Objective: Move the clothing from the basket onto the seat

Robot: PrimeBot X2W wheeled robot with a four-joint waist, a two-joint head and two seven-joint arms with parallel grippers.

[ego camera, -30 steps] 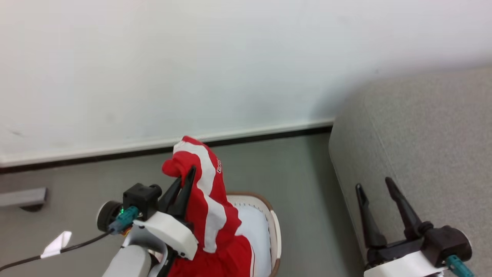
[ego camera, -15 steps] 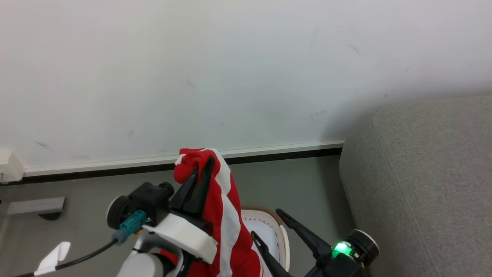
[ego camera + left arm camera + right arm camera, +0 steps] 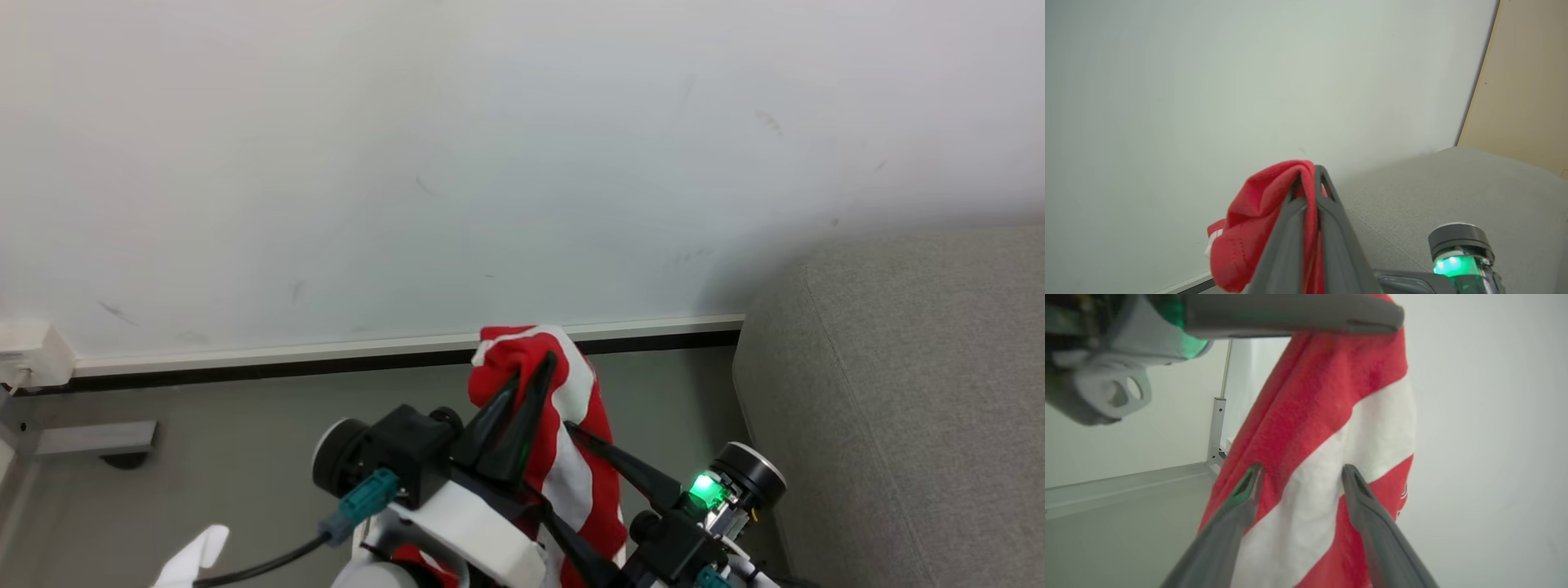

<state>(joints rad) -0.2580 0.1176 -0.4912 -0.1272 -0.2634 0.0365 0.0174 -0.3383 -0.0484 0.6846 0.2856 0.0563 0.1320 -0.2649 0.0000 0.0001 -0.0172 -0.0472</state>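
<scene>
While clamping the red-and-white clothing (image 3: 600, 425) at lower centre of frame in the tightly closed left gripper (image 3: 531, 371), bring the spread right gripper (image 3: 1302, 470) together on the hanging white stripe, then carry both across to the grey seat (image 3: 898, 392) at right edge.

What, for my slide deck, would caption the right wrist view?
Right gripper, jaws open, faces the striped red garment hanging from the left gripper.
</scene>
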